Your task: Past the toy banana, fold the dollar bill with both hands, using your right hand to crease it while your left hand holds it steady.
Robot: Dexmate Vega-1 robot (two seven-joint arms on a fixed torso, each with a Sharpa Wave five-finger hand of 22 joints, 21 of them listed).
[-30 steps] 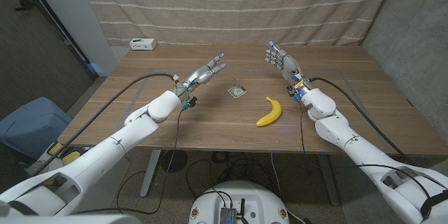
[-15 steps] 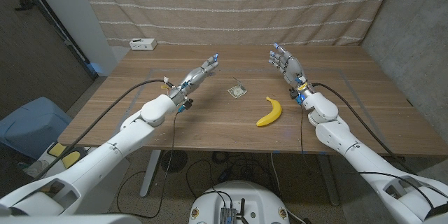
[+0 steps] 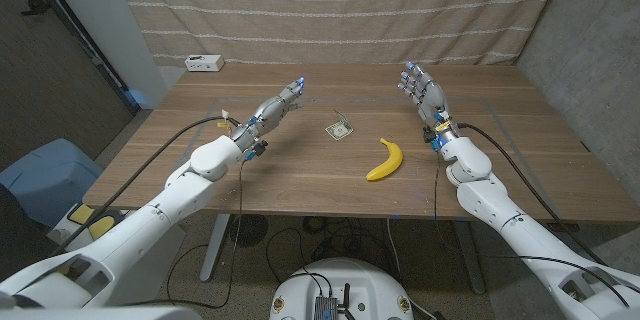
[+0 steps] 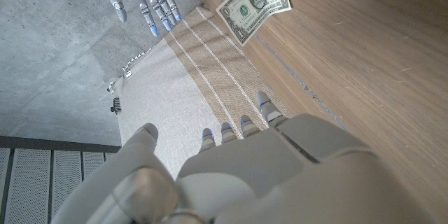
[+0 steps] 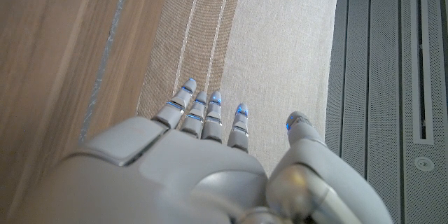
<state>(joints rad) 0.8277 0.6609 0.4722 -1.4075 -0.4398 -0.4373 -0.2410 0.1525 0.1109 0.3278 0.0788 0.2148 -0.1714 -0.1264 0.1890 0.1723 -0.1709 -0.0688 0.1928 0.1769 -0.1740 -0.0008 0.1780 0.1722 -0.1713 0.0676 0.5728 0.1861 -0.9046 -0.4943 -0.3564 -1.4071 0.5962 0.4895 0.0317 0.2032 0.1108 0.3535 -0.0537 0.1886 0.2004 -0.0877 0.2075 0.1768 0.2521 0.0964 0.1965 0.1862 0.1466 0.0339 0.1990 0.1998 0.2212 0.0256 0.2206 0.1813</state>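
The left hand point(image 3: 277, 107) is raised over the table point(image 3: 300, 175), fingers straight and apart, holding nothing. The right hand point(image 3: 424, 91) is also raised, fingers spread, empty. Between them, well apart from both, the bill point(image 3: 340, 130) lies on the wood with one end sticking up. A yellow banana point(image 3: 385, 159) lies just beside it, nearer the robot. A white box point(image 3: 203, 62) sits at the table's far left corner.
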